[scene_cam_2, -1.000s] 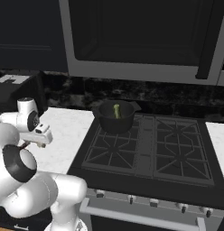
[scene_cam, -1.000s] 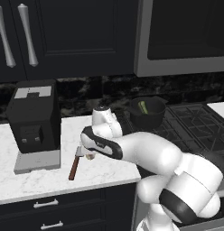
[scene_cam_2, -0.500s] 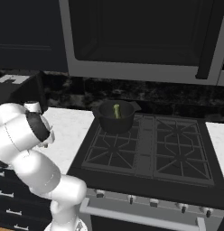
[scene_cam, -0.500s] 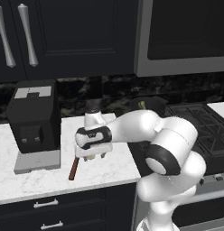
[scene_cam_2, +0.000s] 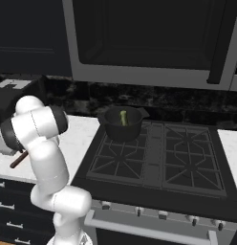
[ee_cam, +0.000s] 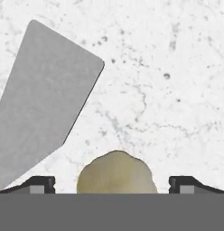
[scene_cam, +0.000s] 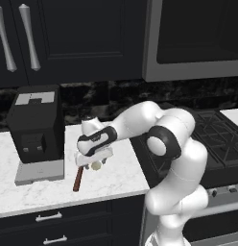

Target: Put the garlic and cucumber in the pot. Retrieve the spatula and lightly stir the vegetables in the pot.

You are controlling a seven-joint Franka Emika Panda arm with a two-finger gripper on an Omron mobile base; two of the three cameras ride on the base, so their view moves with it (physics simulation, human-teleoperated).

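We are on the garlic step now. Our fingers [ee_cam: 112, 185] are spread wide open and hold nothing, and they hang low over the white worktop [scene_cam: 116, 178] with the garlic [ee_cam: 116, 173] sitting right between them, at 6 o'clock in the hand view. The pale grey blade of the spatula [ee_cam: 41, 113] lies just beside the garlic, at about 9 o'clock there, so we must be careful not to bump it. In the left base view the garlic [scene_cam: 96, 166] peeks out under the hand, and the spatula's [scene_cam: 78, 178] brown handle points away toward 7 o'clock. The pot [scene_cam_2: 122, 125] sits on the back left burner of the stove [scene_cam_2: 154, 158], well apart from us, and the cucumber [scene_cam_2: 123, 117] is already standing in it (so that part looks done). Next, we think, we need to go down a little more, squeeze shut on the garlic, lift it and carry it across to the pot.
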